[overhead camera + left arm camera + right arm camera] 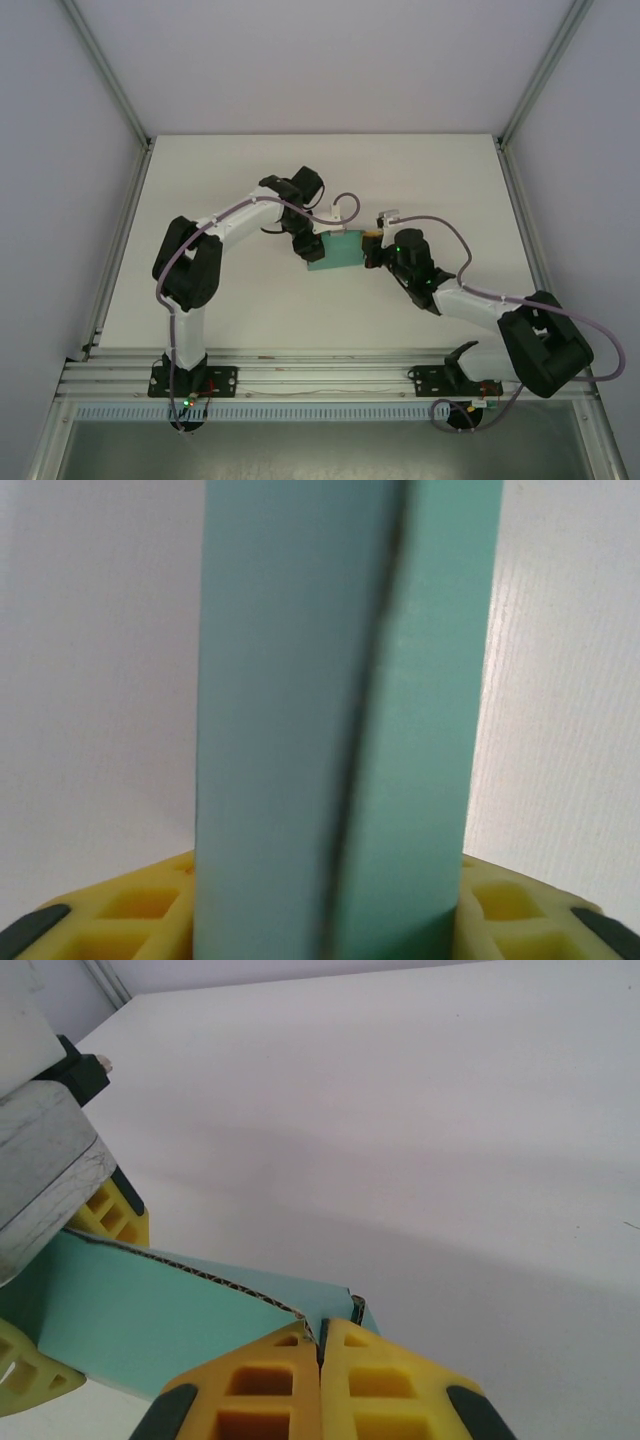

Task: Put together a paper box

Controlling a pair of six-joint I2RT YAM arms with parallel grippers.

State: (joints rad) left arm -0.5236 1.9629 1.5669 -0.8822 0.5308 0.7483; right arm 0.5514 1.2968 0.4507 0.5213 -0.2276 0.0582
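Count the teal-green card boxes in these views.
1: a teal-green thin card box, centre of the top view, between the left fingers and pinched by the right fingers. None other visible.

White table [250, 320], aluminium rail [320, 375] along near edge

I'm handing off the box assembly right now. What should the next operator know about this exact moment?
Left end effector: its fingers straddle the paper box, one on each face. I cannot tell if the grip is firm.
Right end effector: shut, pinching the box's edge at a corner.
Box: between the two arms over the middle of the table, apparently off its surface.
Done: the card appears folded over; two panels meet at a dark seam in the left wrist view.
Left: probably closing that seam and tucking the flaps; their state is hidden.
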